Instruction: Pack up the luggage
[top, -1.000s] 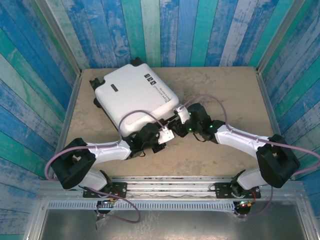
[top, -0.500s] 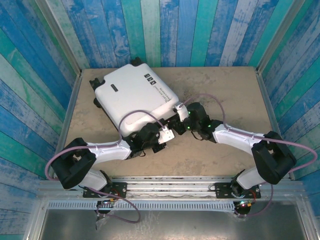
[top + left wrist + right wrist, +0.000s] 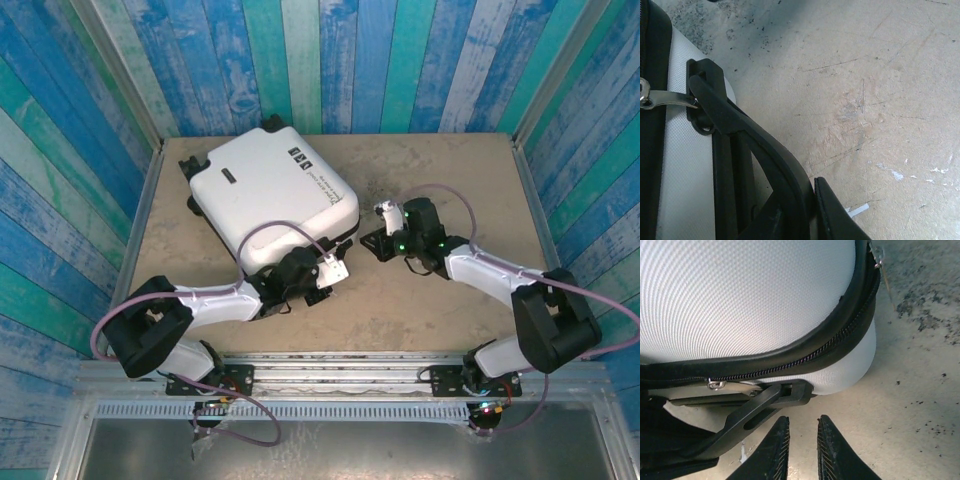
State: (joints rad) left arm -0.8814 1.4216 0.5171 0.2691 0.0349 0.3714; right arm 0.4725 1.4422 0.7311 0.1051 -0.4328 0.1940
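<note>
the luggage [image 3: 265,185] is laid flat on the table [image 3: 400,312]. its handle [image 3: 740,122] is pinched by the left end effector [image 3: 800,212]. the right end effector [image 3: 801,440] is narrow, empty.

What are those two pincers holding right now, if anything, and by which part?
The left pincer appears to clamp the luggage by its black side handle. The right pincer grips nothing; its jaws stand narrowly apart.

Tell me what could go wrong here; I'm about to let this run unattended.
The left gripper seems clamped on the luggage's handle; a pull could drag the closed case across the table. The right gripper, empty, barely open, sits short of the zipper pull and may close on nothing.
</note>
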